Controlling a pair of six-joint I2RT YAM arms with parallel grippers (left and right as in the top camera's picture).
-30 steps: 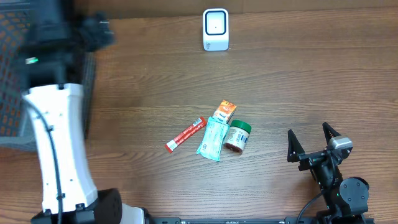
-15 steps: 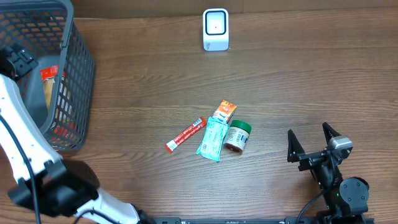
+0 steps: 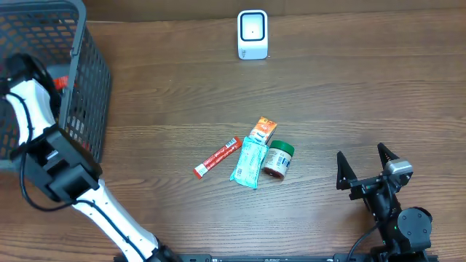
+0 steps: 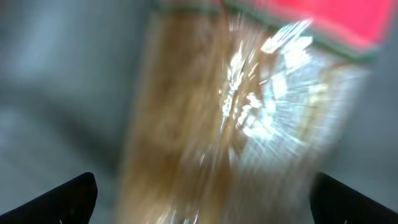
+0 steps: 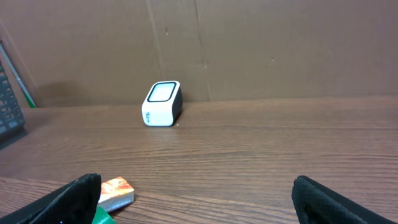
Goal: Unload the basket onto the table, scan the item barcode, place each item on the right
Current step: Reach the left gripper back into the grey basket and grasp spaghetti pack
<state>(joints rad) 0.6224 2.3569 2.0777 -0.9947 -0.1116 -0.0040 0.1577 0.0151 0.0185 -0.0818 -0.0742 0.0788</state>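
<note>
Teal packet [image 3: 247, 163] writing seems unreadable; wood-grain table [image 3: 364, 94], white scanner [image 3: 253, 34] at twelve o'clock, cardboard wall [image 5: 280, 43]; left gripper [image 4: 208, 194] and right gripper [image 3: 361, 154] spread

A basket [image 3: 91, 80] sits at the desk's [image 3: 349, 87] far left corner. A scanner [image 3: 253, 34] stands midway along the far edge. Mid-desk, left to right, lie a stick packet [image 3: 217, 157], pouch [image 3: 249, 162] and jar [image 3: 277, 159], with a small packet [image 3: 263, 131] just behind the pouch. The right gripper [image 3: 368, 171] is by the near right corner.

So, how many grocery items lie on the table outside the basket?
4, clustered mid-table: red stick packet leftmost, teal pouch beside it, orange packet behind that, green-lidded jar rightmost. The basket may hide more.
</note>
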